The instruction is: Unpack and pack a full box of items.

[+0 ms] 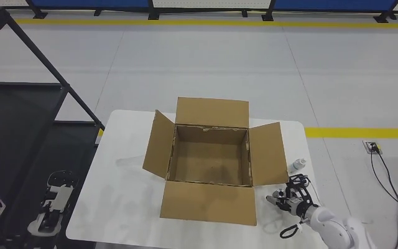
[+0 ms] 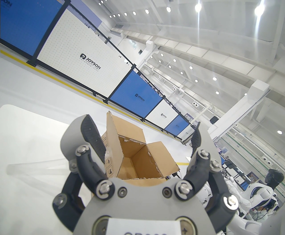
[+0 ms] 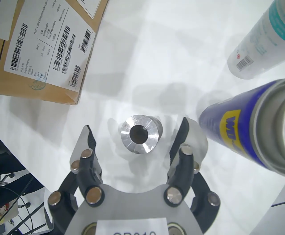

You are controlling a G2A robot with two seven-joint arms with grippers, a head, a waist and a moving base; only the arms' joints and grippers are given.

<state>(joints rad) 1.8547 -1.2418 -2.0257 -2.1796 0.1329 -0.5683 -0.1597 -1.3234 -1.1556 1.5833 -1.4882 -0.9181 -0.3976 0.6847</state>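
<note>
A pale grey glossy floor (image 1: 205,62) spreads around the white round-cornered table (image 1: 118,193). A yellow floor stripe (image 1: 186,22) runs along a row of blue and white perforated panels in black frames (image 2: 73,60). Overhead, a high white beamed ceiling (image 2: 222,55) carries round lamps (image 2: 197,7). A black metal frame (image 1: 63,84) stands beside the table.

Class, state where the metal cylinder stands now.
Right wrist view: the metal cylinder stands on the white table between the right gripper's open fingers, touching neither, near the blue spray can and cardboard box.
</note>
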